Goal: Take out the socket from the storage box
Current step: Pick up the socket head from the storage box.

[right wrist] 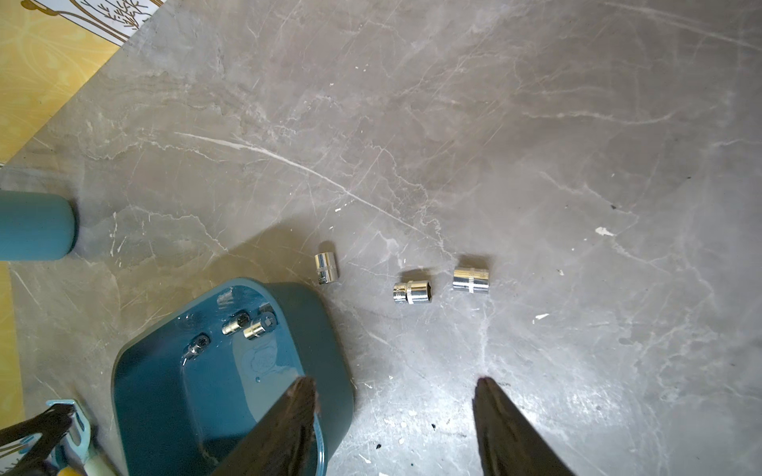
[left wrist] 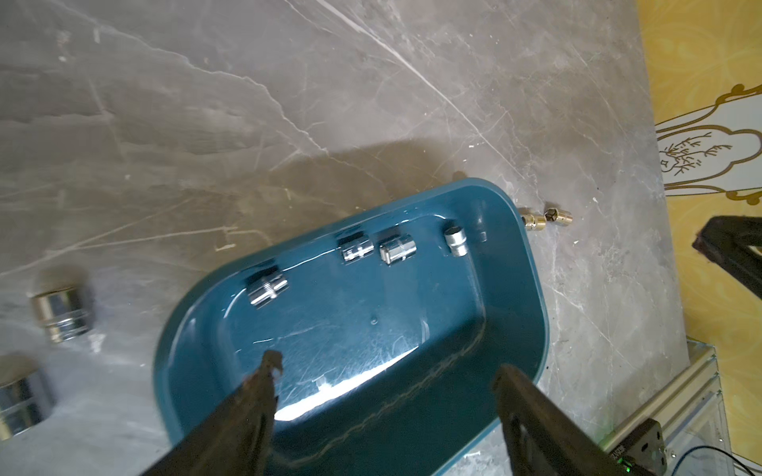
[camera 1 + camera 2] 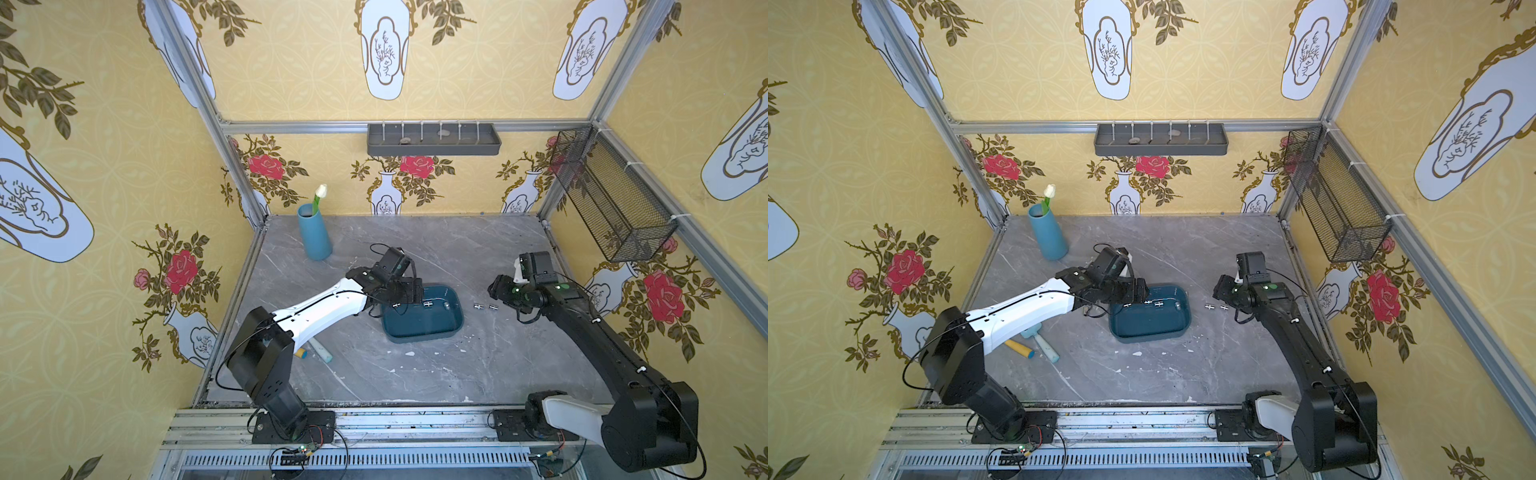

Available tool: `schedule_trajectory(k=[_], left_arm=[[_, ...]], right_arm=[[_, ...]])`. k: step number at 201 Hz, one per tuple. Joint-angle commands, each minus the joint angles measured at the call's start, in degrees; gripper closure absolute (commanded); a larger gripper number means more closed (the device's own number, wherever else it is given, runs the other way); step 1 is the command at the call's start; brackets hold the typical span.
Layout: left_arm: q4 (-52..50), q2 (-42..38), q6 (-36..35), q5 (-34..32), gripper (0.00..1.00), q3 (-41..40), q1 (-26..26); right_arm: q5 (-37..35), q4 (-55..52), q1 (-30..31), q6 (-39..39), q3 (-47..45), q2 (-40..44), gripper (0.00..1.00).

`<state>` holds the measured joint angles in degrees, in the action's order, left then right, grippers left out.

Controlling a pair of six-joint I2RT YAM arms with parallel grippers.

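Note:
The dark teal storage box (image 3: 432,330) (image 3: 1156,332) sits mid-table. Several chrome sockets lie along its back wall, among them one socket (image 2: 268,288) nearest my left gripper and another (image 2: 398,249) beside it. My left gripper (image 2: 387,375) (image 3: 405,293) hangs open over the box's left end with nothing between its fingers. Just right of the box, my right gripper (image 1: 396,389) (image 3: 498,291) is open and empty above bare table. Loose sockets (image 1: 412,291) (image 1: 470,280) (image 3: 478,307) lie on the table beyond it.
Two larger sockets (image 2: 62,313) lie on the table outside the box's left end. A blue vase (image 3: 314,232) with a tulip stands back left. Two tools with coloured handles lie under the left arm. The grey tray (image 3: 433,139) and a wire basket (image 3: 611,195) hang on the walls.

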<state>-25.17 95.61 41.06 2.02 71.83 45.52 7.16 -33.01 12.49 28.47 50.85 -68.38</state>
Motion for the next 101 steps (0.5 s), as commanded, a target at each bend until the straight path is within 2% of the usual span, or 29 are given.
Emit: schedule_trajectory(k=[1, 60, 101], left_arm=[[1.7, 3.6, 2.6, -2.9, 0.16, 2.4, 1.8], [2.1, 10.8, 5.3, -10.0, 0.18, 6.4, 4.0], [2.2, 15.0, 5.8, -11.3, 0.20, 8.5, 4.9]], right_arm=[[0.9, 0.6, 0.2, 0.6, -0.7, 0.3, 0.34], [1.3, 1.4, 0.3, 0.9, -2.1, 1.1, 0.34], [1.7, 2.1, 0.4, 1.2, -3.3, 1.5, 0.33]])
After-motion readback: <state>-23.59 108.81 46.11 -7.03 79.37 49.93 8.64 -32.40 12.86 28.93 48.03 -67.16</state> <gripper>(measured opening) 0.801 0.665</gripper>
